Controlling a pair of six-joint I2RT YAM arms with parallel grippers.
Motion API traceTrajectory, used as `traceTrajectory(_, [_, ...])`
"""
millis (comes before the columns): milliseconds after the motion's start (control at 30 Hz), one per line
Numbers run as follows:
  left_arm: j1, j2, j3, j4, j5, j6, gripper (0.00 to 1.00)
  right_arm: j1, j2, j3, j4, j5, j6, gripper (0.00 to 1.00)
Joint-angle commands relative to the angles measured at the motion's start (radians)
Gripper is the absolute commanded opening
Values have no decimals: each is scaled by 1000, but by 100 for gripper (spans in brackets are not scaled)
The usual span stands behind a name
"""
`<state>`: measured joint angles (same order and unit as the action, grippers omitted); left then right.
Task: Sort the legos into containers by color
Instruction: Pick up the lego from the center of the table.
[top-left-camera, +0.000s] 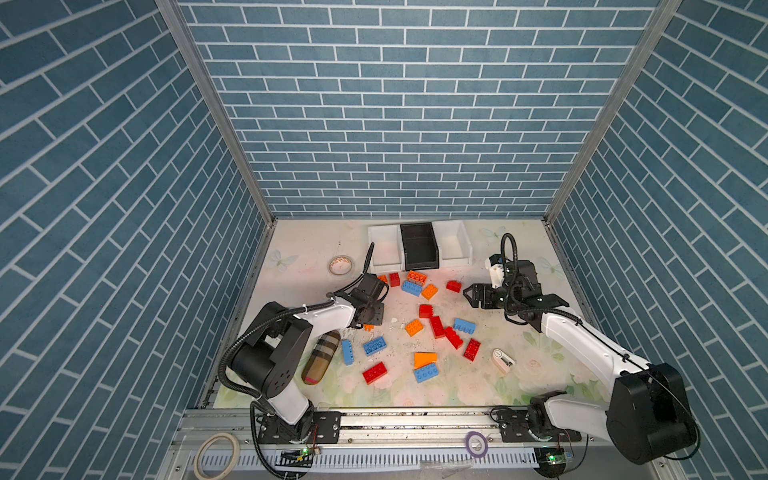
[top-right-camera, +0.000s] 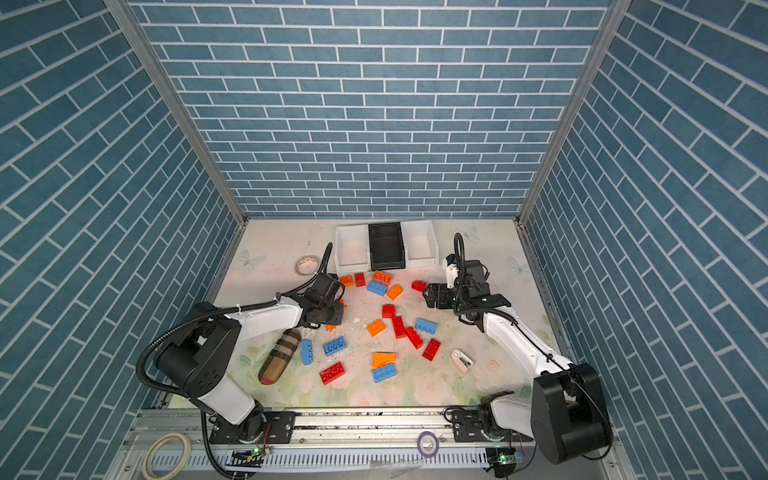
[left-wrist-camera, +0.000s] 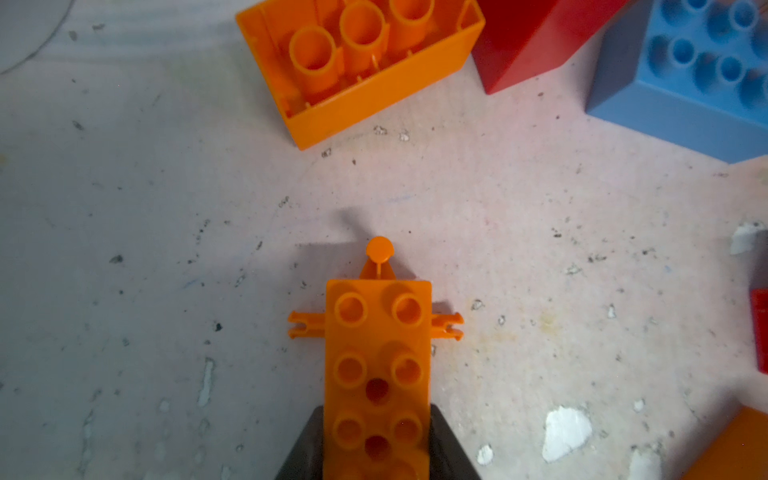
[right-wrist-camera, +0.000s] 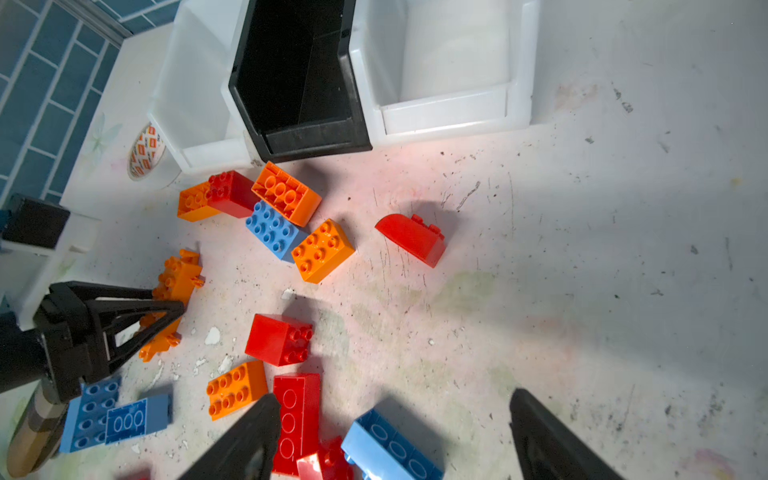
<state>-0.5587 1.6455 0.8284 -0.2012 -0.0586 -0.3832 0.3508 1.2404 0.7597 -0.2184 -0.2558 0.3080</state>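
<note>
My left gripper (left-wrist-camera: 376, 411) is shut on a long spiky orange lego (left-wrist-camera: 377, 332), a dark finger pressed against each of its long sides, low over the table at the left (top-left-camera: 368, 327). Other legos lie scattered: an orange, blue and red cluster (top-left-camera: 411, 287) in front of the bins, red ones mid-table (top-left-camera: 437, 327), blue and red ones nearer the front (top-left-camera: 374, 345). The containers stand at the back: a white bin (top-left-camera: 386, 262), a black bin (top-left-camera: 420, 264) and another white bin (top-left-camera: 455, 261), all without bricks. My right gripper (right-wrist-camera: 395, 395) hangs open above bare table at the right (top-left-camera: 468, 296).
A brown plaid pouch (top-left-camera: 320, 362) lies beside my left arm. A tape roll (top-left-camera: 340, 264) sits left of the bins, and a white clip gadget (top-left-camera: 503, 360) lies at the front right. Blue brick walls enclose three sides; a metal rail (top-left-camera: 415, 419) runs along the front.
</note>
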Motion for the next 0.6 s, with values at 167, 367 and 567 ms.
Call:
traceTrajectory(167, [-5, -22, 24, -20, -4, -22, 16, 117, 2, 5, -70, 94, -23, 82])
traceTrajectory(367, [-4, -57, 65, -18, 14, -18, 15, 168, -28, -59, -46, 94, 2, 73])
traceTrajectory(567, [8, -80, 136, 9, 18, -5, 14, 224, -69, -122, -40, 96, 45, 65])
